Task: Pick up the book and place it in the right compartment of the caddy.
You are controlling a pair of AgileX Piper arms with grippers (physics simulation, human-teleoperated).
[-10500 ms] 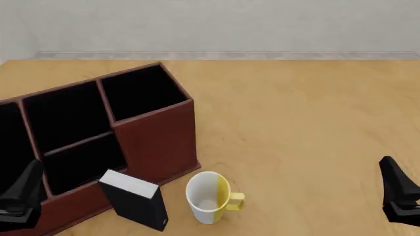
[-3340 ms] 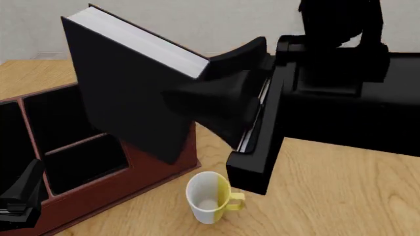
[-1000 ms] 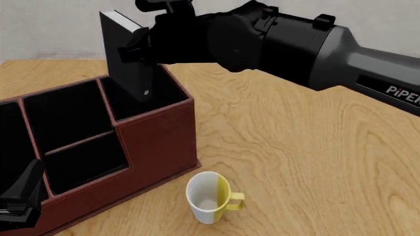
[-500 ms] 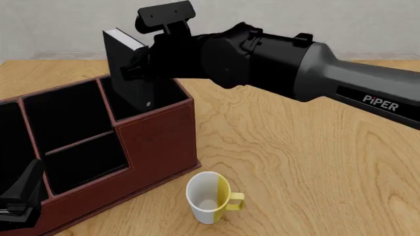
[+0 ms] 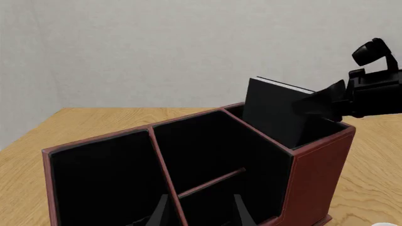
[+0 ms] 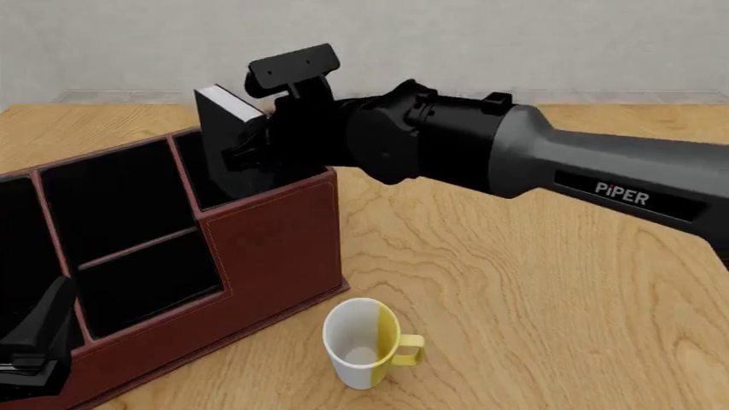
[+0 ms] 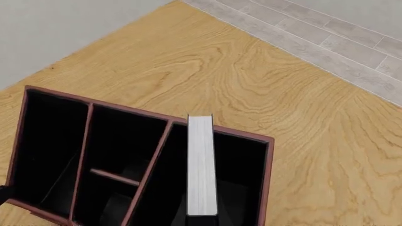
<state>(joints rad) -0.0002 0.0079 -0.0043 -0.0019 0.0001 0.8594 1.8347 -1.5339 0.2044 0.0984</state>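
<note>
My right gripper (image 6: 253, 141) is shut on the black book (image 6: 228, 137), held upright with its lower part down inside the right compartment (image 6: 245, 179) of the reddish-brown caddy (image 6: 268, 248). The book's top still stands above the rim. In the right wrist view the white page edges (image 7: 202, 165) run down into that end cell (image 7: 242, 181). The left wrist view shows the book (image 5: 273, 110) in the end cell with the right gripper (image 5: 317, 104) on it. My left gripper (image 5: 199, 214) is open and empty, low beside the caddy's near left end (image 6: 34, 342).
A white and yellow mug (image 6: 364, 342) stands on the wooden table just in front of the caddy's right corner. The neighbouring caddy section has a crossbar (image 6: 137, 248). The right arm (image 6: 547, 171) stretches across the table from the right.
</note>
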